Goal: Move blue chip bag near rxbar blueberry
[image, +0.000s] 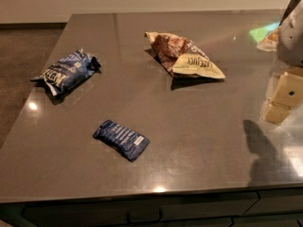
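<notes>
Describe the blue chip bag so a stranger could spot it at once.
On the grey countertop, look to the left side, opposite the gripper at the right edge. The blue chip bag lies there. It is puffy and wrinkled with white lettering, unlike the small flat rxbar blueberry nearer the front or the brown and cream chip bag.

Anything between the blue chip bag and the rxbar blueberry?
Camera view: bare tabletop between blue chip bag and rxbar blueberry. Claw at right edge.
</notes>
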Tool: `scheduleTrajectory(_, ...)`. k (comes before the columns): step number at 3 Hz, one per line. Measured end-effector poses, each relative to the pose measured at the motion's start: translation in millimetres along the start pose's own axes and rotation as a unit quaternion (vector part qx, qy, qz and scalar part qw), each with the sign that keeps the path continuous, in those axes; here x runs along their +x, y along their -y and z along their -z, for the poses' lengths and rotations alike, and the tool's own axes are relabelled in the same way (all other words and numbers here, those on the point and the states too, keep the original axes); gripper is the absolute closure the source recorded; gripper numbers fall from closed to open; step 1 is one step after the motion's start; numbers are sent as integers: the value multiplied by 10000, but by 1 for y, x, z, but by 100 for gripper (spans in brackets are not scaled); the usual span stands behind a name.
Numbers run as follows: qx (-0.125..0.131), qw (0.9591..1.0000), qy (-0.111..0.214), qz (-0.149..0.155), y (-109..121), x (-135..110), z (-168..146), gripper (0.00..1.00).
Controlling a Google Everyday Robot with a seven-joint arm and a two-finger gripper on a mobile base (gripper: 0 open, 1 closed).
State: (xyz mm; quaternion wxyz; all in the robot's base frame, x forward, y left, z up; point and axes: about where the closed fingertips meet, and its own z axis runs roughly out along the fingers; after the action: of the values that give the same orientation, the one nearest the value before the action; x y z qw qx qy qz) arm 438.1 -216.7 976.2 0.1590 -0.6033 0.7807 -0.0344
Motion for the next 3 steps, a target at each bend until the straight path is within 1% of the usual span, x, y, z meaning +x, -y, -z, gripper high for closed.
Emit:
scheduleTrajectory(1, 0, 10000, 0, 0, 0, 0, 0, 0)
scheduleTrajectory(2, -21, 9996, 258, 61, 9, -21, -2, 0)
scheduleTrajectory(3, -11, 9979, 600, 238, 23, -60, -9, 0)
